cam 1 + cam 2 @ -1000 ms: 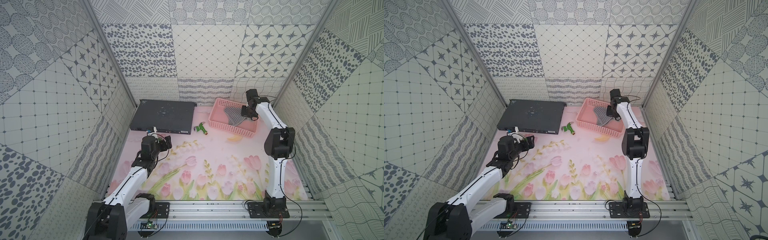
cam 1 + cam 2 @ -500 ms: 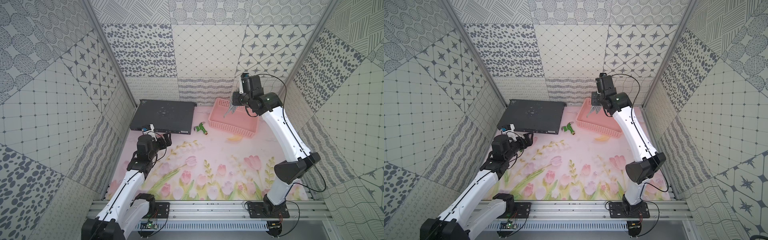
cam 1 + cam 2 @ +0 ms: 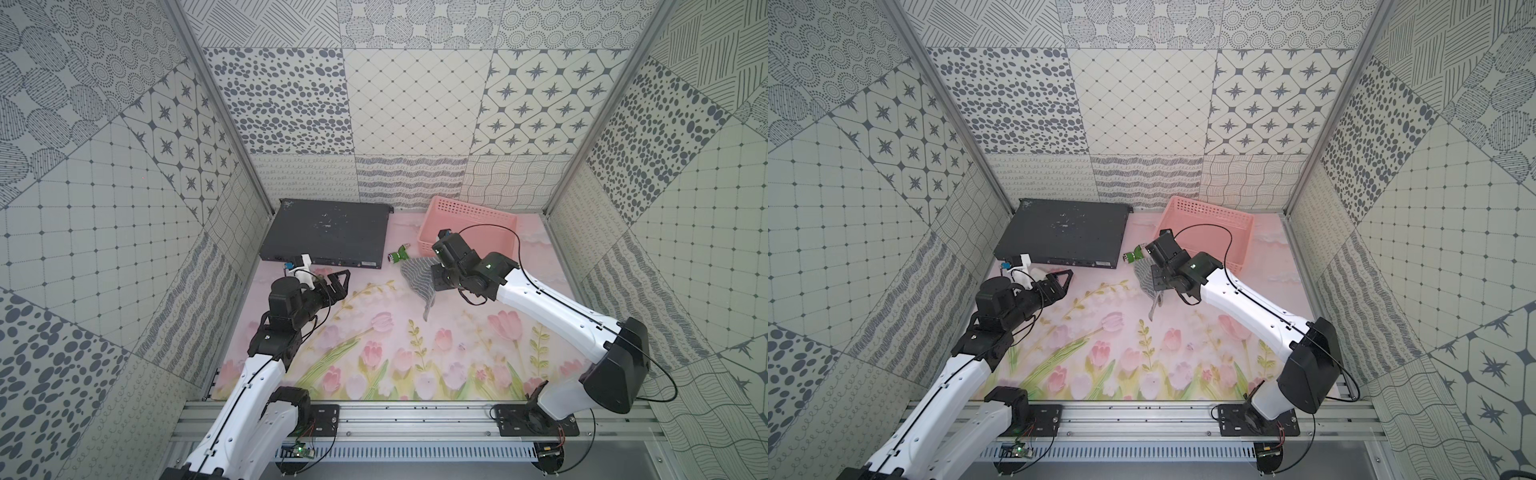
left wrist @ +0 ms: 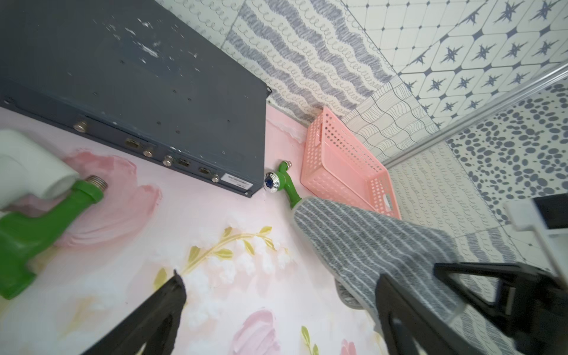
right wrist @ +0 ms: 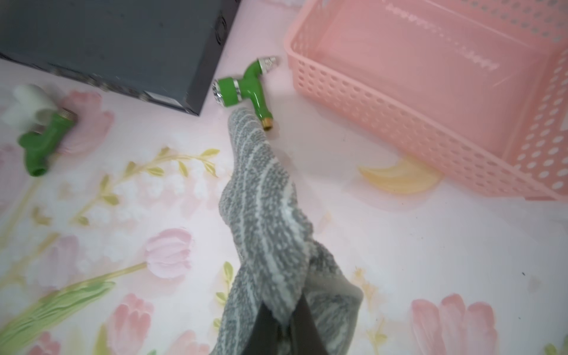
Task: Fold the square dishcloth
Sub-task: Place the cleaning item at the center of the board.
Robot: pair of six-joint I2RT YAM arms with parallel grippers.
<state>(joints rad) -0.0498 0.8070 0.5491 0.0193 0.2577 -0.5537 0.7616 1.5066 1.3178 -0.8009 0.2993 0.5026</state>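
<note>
Right gripper (image 5: 287, 310) pinches the dishcloth (image 3: 417, 277), hanging bunched just in front of the pink basket (image 3: 469, 208); left gripper (image 3: 337, 279) stands wide and empty; nothing folded yet, laying flat and folding remain.

Dark box (image 3: 328, 232), green tap (image 3: 398, 256), pink basket (image 3: 478, 212) at back, square dishcloth (image 3: 417, 276) hanging beside tap, front mat (image 3: 395, 353) open

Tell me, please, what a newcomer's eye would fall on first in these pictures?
The gray striped dishcloth draws the eye first, hanging bunched from the shut right end effector over the tulip-printed mat, just in front of the pink basket. Next comes the left end effector, gaping wide open and holding nothing, near the dark flat electronics box at the back.
</note>
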